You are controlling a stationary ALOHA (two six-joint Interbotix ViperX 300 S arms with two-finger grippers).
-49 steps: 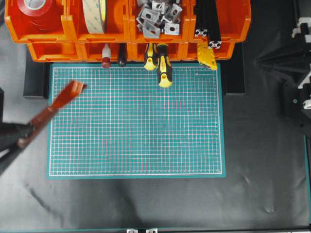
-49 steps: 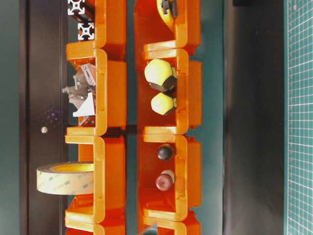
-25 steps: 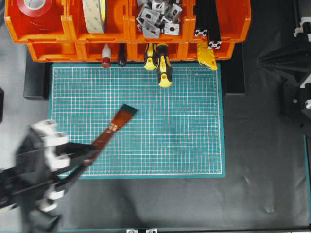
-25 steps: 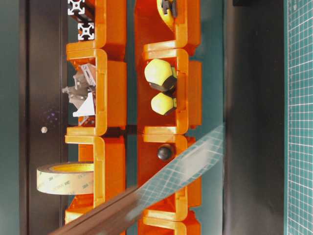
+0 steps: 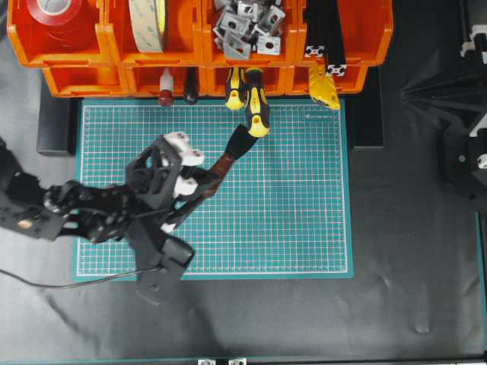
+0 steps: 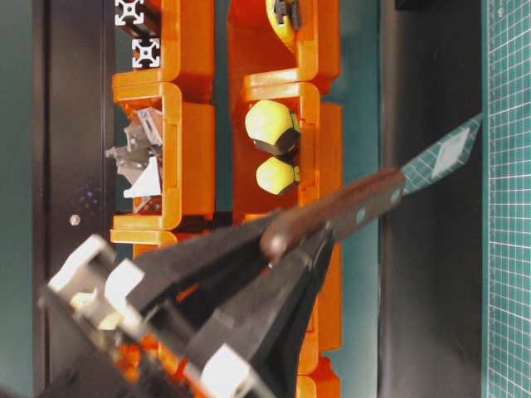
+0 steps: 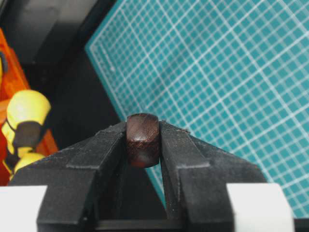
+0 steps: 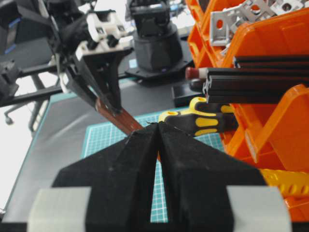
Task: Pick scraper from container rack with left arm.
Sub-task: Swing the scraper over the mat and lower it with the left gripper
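**Left tool gripping the scraper above the cutting mat**

The left arm (image 5: 84, 213) is reaching in from the left edge of the overhead view, bent at its joints and angling toward the far right. Its tool (image 5: 199, 182) is clamping the wooden handle of the scraper (image 5: 232, 152), whose butt end is showing between the black fingers (image 7: 91, 164) in the wrist view. The blade is pointing up-right toward the yellow-and-black screwdrivers (image 5: 255, 106), clear of the container rack (image 5: 198, 46) at the far side.

The right tool (image 8: 158, 140) is sitting at the right, its two black fingers pressed together with nothing between them.

Faint printing along the far right edge of the green cutting mat (image 5: 304, 228) is too small to read. The mat is lying on a dark, wrinkled surface (image 5: 411, 289).
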